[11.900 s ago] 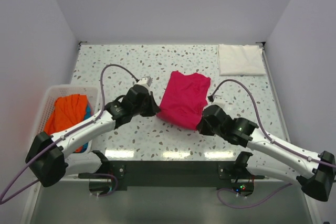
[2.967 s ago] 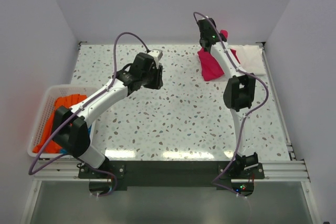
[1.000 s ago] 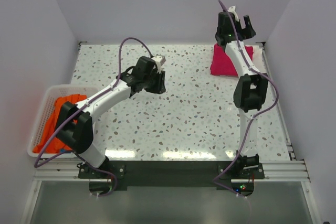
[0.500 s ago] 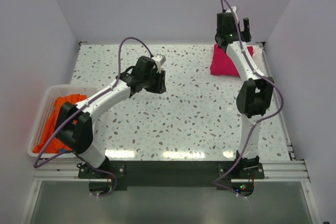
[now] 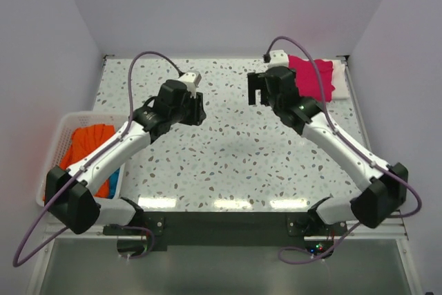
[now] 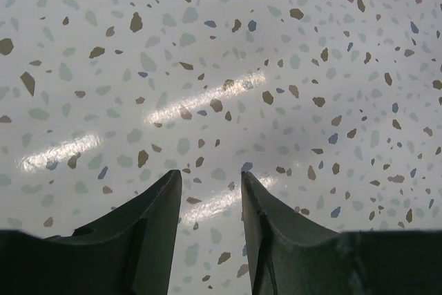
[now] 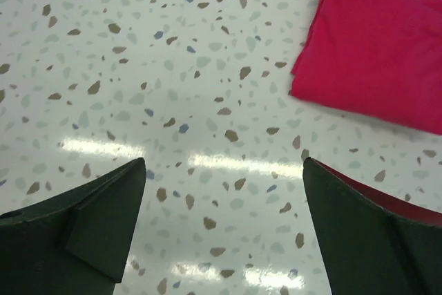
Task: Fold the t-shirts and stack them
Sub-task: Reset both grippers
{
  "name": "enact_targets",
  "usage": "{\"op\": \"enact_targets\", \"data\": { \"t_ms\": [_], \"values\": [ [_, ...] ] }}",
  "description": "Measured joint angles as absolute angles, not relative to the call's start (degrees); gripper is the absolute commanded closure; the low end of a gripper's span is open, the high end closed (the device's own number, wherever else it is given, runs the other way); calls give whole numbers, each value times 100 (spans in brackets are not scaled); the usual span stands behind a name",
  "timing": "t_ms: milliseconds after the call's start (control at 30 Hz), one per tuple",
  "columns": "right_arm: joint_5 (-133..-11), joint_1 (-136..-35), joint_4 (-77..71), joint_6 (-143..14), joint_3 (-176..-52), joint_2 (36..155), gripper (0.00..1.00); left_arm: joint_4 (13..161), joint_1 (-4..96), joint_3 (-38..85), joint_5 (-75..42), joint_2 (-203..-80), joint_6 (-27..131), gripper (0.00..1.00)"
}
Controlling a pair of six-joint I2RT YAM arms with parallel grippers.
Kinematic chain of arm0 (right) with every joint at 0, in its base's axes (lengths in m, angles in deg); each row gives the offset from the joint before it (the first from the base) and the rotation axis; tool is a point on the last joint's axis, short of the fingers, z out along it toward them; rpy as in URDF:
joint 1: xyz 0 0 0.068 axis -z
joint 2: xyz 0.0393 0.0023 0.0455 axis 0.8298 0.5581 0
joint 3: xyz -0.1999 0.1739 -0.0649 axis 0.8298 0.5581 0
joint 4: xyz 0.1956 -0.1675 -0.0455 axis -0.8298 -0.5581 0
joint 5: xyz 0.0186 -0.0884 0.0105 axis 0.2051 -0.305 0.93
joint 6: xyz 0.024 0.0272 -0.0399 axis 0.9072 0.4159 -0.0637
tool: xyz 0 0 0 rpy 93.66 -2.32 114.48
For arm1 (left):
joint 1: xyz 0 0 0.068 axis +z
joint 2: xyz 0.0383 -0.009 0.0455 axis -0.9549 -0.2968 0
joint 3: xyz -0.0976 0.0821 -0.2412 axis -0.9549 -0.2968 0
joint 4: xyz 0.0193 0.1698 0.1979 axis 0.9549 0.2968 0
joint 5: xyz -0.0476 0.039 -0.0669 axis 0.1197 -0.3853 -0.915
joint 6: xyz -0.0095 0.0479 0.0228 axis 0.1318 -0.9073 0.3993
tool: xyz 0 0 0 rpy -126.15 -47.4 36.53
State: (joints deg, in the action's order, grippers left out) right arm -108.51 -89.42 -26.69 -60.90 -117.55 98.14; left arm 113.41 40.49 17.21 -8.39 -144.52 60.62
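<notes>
Over the speckled table (image 5: 228, 164), the right arm (image 5: 338, 150) has drawn back from the far corner. It leaves the magenta t-shirt (image 7: 376, 60) folded atop the white t-shirt (image 5: 340, 77), which looks like one stacking done. The orange t-shirts (image 5: 90, 146) wait in the basket (image 5: 65, 129). The magenta t-shirt lies ahead and right of the right gripper (image 7: 224, 164), spread wide and empty. The left gripper (image 6: 207, 177) is half spread and holds nothing.

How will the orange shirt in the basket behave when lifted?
Probably floppy: the orange shirt lies crumpled in the basket, so it should drape and unfold. Likely light, being plain cloth. It may drag along the blue shirt beside it.
</notes>
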Motion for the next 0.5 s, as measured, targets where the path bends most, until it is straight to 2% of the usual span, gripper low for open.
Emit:
{"op": "enact_targets", "data": {
  "t_ms": [233, 500],
  "values": [
    [-10136, -8841, -2595, -5189, -10020, 8087, 1, 11325, 4051, 857, -467, -13513, 6121, 54],
    [-10154, -8841, -2761, -4938, -9504, 7460, 1, 11277, 4051, 593, -354, -13344, 6191, 54]
  ]
}}
